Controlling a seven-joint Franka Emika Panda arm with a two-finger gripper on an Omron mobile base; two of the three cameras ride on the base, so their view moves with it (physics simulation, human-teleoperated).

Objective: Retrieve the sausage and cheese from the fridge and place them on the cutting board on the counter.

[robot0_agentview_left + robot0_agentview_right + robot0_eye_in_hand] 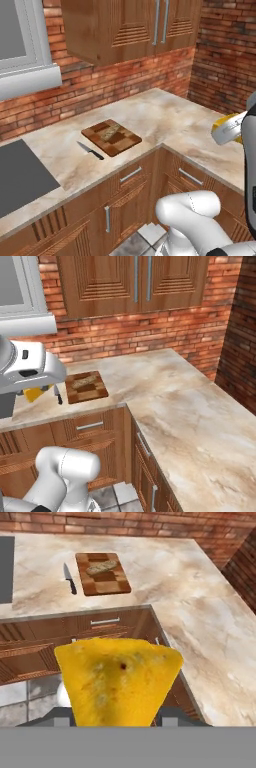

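A yellow-orange wedge of cheese [119, 679] sits between my fingers, with my gripper [115, 713] shut on it. It hangs in the air in front of the cabinets, above counter height and well short of the board. The same cheese [37, 392] peeks out under my white hand at the left of the right base view, and it shows at the right edge in the left base view as cheese [223, 120]. The dark reddish-brown cutting board [107, 586] lies on the beige marbled counter [165, 572]. The fridge is out of view.
The tan speckled sausage [102, 566] lies on the board's far half. A black-handled knife [70, 578] lies just left of the board. A dark grey cooktop [20, 175] is further left. Brown drawers with metal handles [105, 621] stand below, and brick walls meet at the corner.
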